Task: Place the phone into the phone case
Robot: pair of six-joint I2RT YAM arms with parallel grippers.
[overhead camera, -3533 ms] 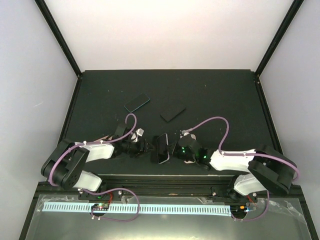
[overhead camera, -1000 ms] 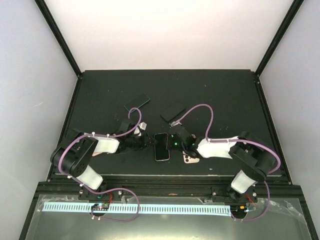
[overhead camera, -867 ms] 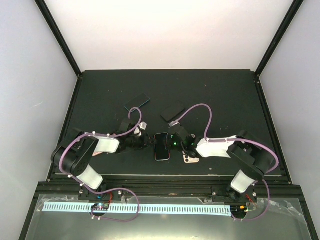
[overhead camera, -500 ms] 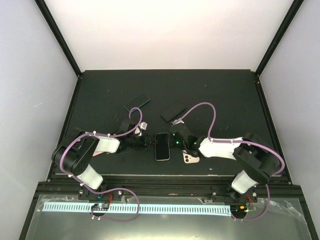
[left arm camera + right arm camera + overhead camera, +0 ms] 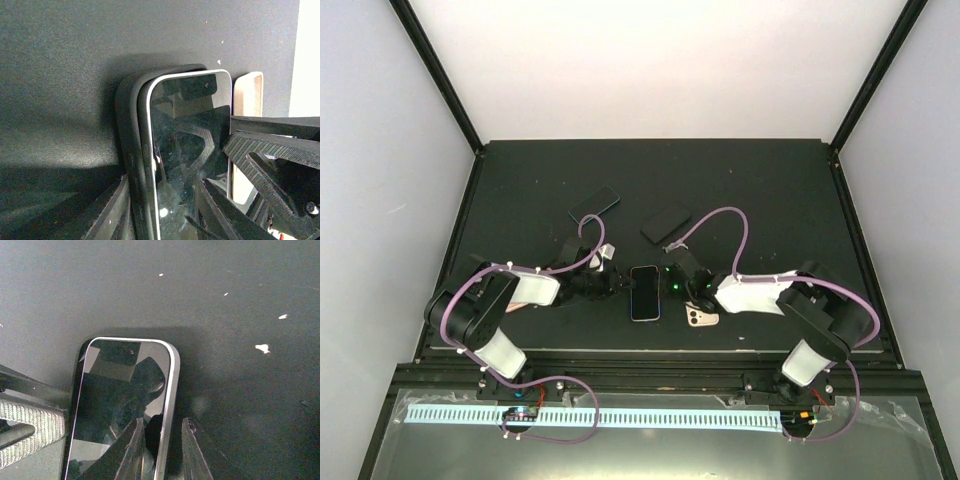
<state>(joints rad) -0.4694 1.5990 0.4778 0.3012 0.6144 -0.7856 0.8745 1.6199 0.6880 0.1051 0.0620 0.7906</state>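
The phone (image 5: 643, 293), with a black screen and silver rim, lies flat near the table's front between my two grippers. In the left wrist view the phone (image 5: 185, 135) sits partly inside the dark phone case (image 5: 127, 120), whose rim stands clear along one long side. My left gripper (image 5: 618, 288) (image 5: 164, 184) is open astride that side, one finger outside the case and one on the screen. My right gripper (image 5: 667, 287) (image 5: 161, 422) straddles the phone's opposite silver edge (image 5: 167, 390), one finger on the glass and one outside.
A beige phone-shaped item (image 5: 700, 319) lies just right of the phone; it also shows in the left wrist view (image 5: 245, 125). A dark phone (image 5: 594, 204) and a black flat rectangle (image 5: 666, 220) lie farther back. Purple cables loop over both arms.
The phone has moved slightly away from the front edge and straightened since 3.5 s ago. My right arm has shifted, uncovering the beige item. Both grippers stay at the phone's sides.
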